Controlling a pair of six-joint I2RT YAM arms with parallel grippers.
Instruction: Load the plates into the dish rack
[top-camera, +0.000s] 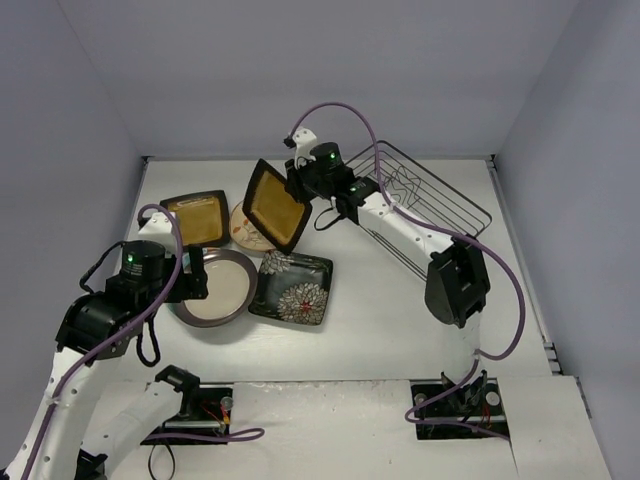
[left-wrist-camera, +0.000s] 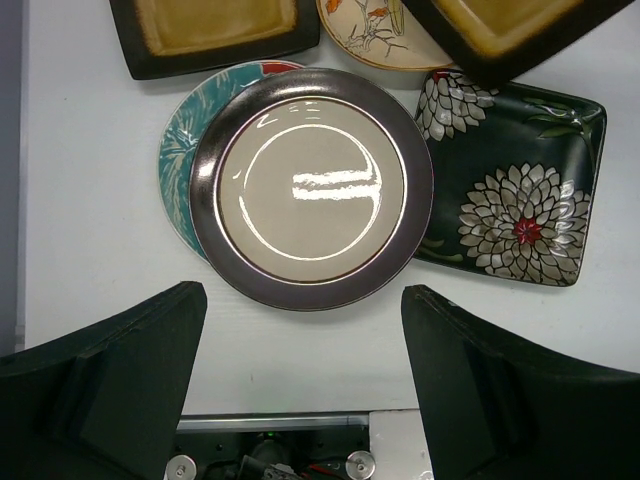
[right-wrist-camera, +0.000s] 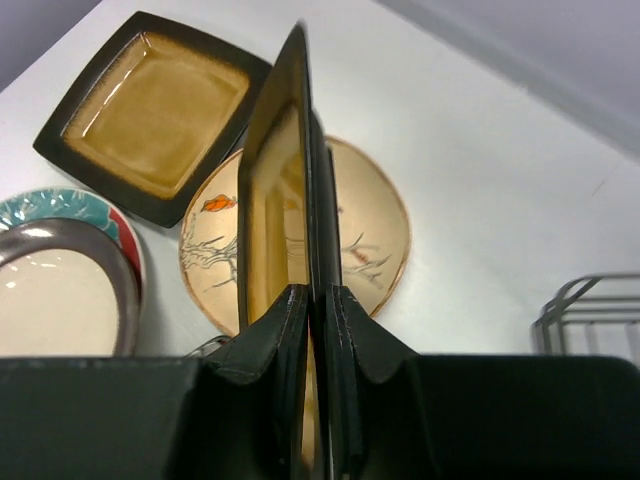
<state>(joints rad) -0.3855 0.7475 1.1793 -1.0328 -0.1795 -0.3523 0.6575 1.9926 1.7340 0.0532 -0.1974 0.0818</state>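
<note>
My right gripper is shut on the rim of a square amber plate and holds it on edge in the air, left of the black wire dish rack; in the right wrist view the plate stands between my fingers. The second amber plate lies flat at back left. A beige plate with a branch drawing lies under the held one. The cream brown-rimmed plate rests on the red-teal plate. The dark flowered rectangle lies beside it. My left gripper is open above the table, near the cream plate.
The rack stands tilted at the back right near the wall, with no plates in it. The arm bases and cables sit at the near table edge.
</note>
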